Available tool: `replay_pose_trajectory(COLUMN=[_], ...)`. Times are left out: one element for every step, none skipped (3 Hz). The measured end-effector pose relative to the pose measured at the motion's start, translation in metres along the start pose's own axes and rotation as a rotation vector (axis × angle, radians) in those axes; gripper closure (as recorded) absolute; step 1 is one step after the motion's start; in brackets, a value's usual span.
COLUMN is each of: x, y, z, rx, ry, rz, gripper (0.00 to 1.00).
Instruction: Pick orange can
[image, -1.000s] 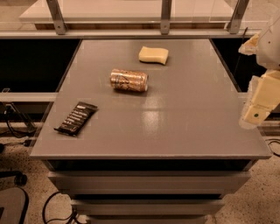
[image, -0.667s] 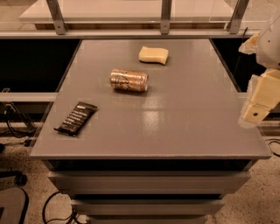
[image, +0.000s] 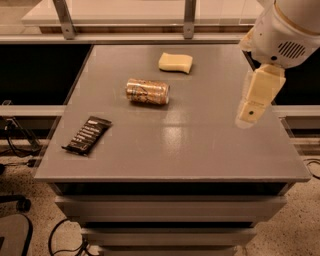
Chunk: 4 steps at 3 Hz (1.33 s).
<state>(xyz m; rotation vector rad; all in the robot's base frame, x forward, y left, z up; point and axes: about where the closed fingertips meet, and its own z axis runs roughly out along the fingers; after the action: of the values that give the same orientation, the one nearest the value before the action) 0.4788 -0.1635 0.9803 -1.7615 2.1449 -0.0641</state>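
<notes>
The orange can (image: 147, 91) lies on its side on the grey table (image: 200, 150), left of centre toward the back. It is shiny copper-orange with pale markings. My gripper (image: 250, 111) hangs from the white arm (image: 285, 30) above the table's right side. It points down, well to the right of the can and a little nearer, and holds nothing.
A pale yellow sponge (image: 175, 62) lies behind and to the right of the can. A flat black snack-bar wrapper (image: 87, 135) lies near the front left edge. A rail with metal posts (image: 64, 19) runs behind the table. Cables lie on the floor at the left.
The gripper has moved left, from beyond the table's right edge to above its right side. The can, sponge and wrapper have not moved.
</notes>
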Motion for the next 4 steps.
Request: replay_pose_trajectory(x=[-0.038,-0.077,-0.111,-0.138], y=[-0.012,-0.026,-0.039,-0.052], z=[0.018,0.043,0.069,0.095], rx=[-0.026,-0.062,-0.087,-0.094], ry=[-0.027,-0.042,-0.046,-0.035], rz=[-0.054,-0.099,-0.132,-0.148], gripper=[0.00,0.00,0.00,0.00])
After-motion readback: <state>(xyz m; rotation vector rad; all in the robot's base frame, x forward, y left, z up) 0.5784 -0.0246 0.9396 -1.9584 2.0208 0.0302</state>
